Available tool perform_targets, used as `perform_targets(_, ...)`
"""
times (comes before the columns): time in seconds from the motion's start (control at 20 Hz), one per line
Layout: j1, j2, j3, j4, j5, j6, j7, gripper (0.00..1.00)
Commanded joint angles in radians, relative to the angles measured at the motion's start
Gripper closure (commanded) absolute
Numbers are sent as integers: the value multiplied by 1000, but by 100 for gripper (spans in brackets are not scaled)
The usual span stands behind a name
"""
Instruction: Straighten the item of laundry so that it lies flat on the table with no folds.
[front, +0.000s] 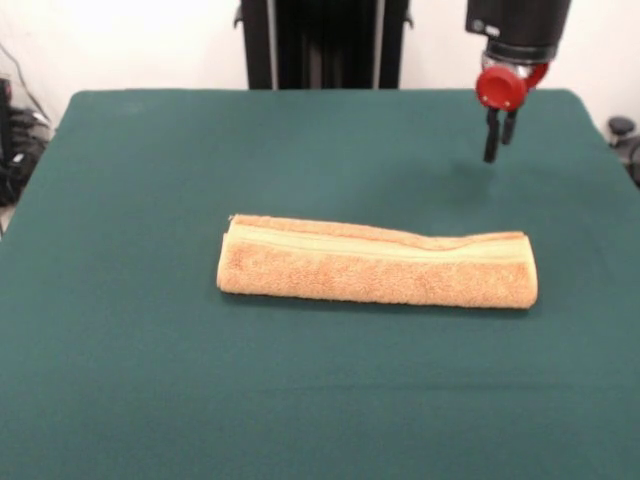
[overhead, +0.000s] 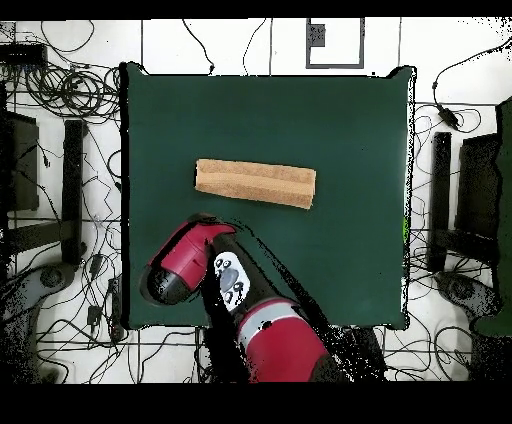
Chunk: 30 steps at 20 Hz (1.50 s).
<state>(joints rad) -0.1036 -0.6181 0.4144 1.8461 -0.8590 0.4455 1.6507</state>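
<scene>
The orange-tan towel (front: 375, 268) lies folded into a long thick strip across the middle of the dark green table (front: 140, 380), with a paler woven band along its far edge. In the overhead view the towel (overhead: 255, 183) is a narrow strip on the table (overhead: 350, 120). My gripper (front: 499, 150) hangs above the table's far right part, beyond the towel's right end and clear of it. It is empty, with a narrow gap between its two dark fingers. In the overhead view the red arm (overhead: 190, 260) covers the gripper.
The black pedestal (front: 322, 42) stands behind the table's far edge. Cables and dark equipment (overhead: 60, 120) lie on the floor around the table. The red and black arm (overhead: 270, 335) reaches in over the table's near edge in the overhead view.
</scene>
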Motion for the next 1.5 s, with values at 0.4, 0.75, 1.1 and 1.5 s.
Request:
perform_targets(0.4,-46,124,274,-47,-139,147,-645,0)
perform_targets(0.75,-22,126,293,-55,-109,170,-674,0)
perform_targets(1.1,-55,75,343,-37,-43,214,-658,0)
perform_targets(1.5,-115,67,358,-34,-28,219,-629,0)
